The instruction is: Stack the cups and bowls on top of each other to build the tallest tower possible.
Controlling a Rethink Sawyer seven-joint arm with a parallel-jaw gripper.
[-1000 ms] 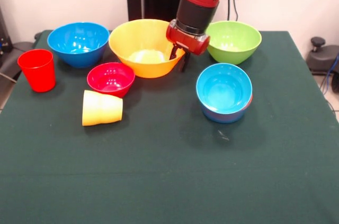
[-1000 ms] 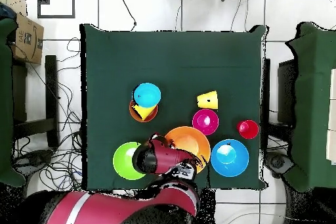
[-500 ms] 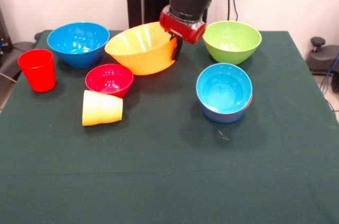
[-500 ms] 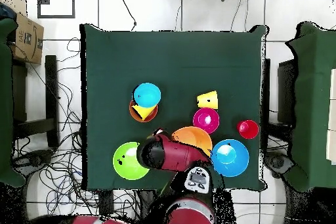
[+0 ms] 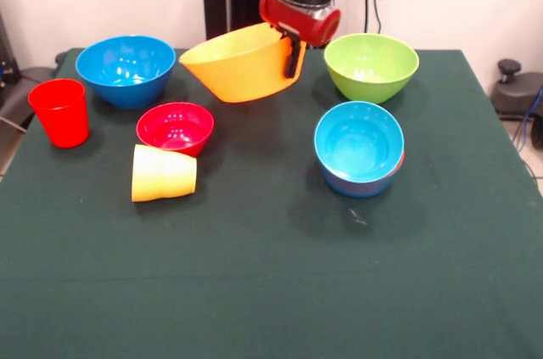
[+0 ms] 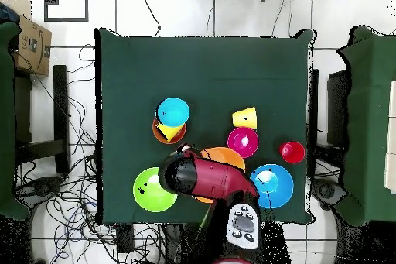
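The tool (image 5: 293, 47) is gripping the rim of the big yellow-orange bowl (image 5: 242, 64), its fingers pinching the wall on the side nearest the lime green bowl (image 5: 372, 65). The big bowl is hanging clear of the worktop (image 5: 280, 291), tilting so its open side is facing up and away from the tool. The lime green bowl is sitting just beside it on one side, the medium blue bowl (image 5: 125, 69) on the other, with the red cup (image 5: 59, 112) standing upright near that blue bowl. The crimson bowl (image 5: 176, 128) is sitting in front of the lifted bowl, and a yellow cup (image 5: 164, 173) is lying on its side touching or almost touching it. Well apart, the tower (image 5: 360, 148) is resting on the worktop, a light-blue bowl uppermost, tipped toward the camera.
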